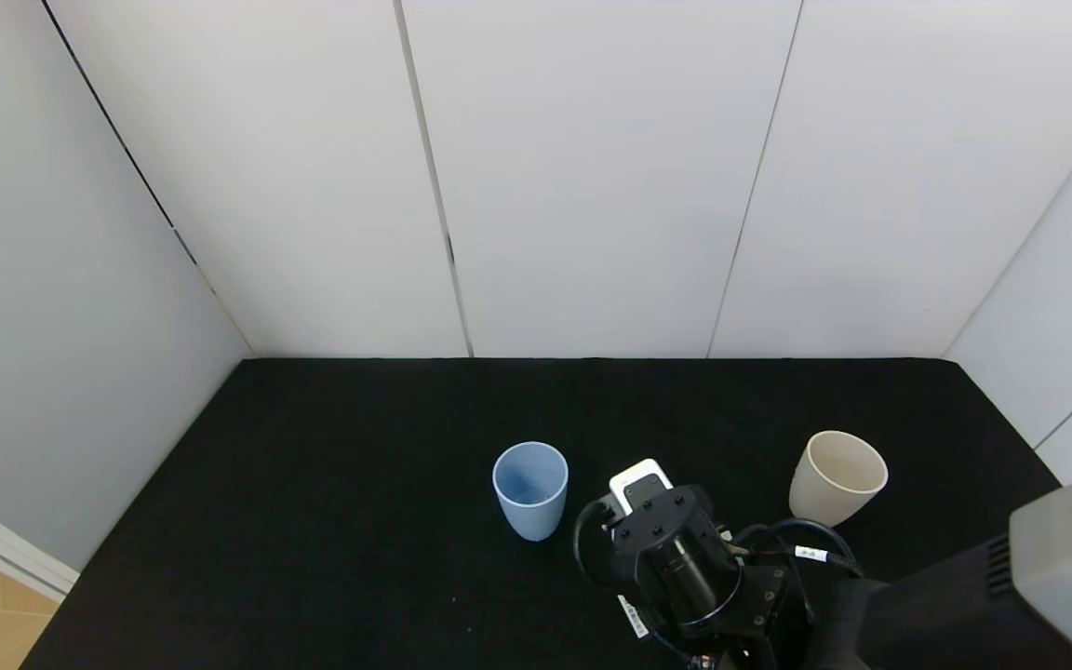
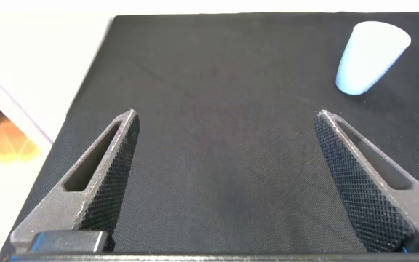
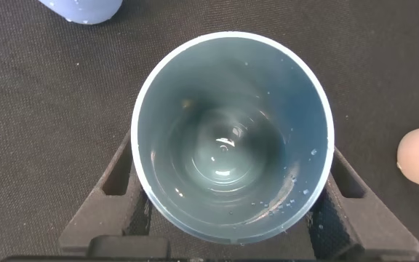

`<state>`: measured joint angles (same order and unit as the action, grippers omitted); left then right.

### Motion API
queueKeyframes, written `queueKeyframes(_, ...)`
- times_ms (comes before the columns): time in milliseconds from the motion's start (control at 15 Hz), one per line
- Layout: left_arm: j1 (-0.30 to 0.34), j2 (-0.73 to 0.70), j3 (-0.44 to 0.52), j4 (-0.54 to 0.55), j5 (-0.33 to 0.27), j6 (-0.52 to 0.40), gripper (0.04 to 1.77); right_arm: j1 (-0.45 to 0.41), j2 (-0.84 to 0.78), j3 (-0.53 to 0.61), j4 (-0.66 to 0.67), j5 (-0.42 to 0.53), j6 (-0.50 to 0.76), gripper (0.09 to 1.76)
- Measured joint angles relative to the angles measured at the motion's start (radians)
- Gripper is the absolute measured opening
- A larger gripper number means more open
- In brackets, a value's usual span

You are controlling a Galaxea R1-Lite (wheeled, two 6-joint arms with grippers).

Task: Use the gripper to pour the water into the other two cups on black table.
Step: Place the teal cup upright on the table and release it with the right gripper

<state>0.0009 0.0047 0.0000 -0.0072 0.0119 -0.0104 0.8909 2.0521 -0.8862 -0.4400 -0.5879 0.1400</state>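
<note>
Cup clamped and upright, about to be let go

Jaws first: we are seeing the right gripper (image 3: 228, 218) pinching the teal cup (image 3: 231, 135) from both sides, one textured finger (image 3: 111, 200) pressed to each flank of the wall, the cup standing upright over the black table (image 1: 331, 484). Inside it the water (image 3: 224, 156) is lying shallow at the bottom, showing only as faint rings and glints, with droplets clinging to the inner wall.

We are judging the step in hand to be the setting down, with no tilt begun. From the head view the right arm is hanging near the front edge of the table, right of centre, hiding the held cup beneath it.

Moving outward, the blue cup (image 1: 530, 489) is standing just beside the arm toward the left edge, and the beige cup (image 1: 837, 476) is standing a little farther off toward the right edge; both are upright, and both look dry and empty as far as we can tell.

For the next move we are expecting the right gripper to open and release the cup.

The left gripper (image 2: 228, 167) is idling well above the left part of the table, jaws spread wide around nothing.
</note>
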Motion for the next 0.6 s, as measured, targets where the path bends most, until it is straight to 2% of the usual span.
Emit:
queueKeyframes(200, 0.000, 0.000, 0.000, 0.000, 0.000, 0.000, 1.72, -0.003, 0.005, 0.008, -0.019, 0.000, 0.001, 1.18)
queueKeyframes(600, 0.000, 0.000, 0.000, 0.000, 0.000, 0.000, 1.72, -0.005, 0.006, 0.019, -0.026, -0.001, 0.002, 1.46)
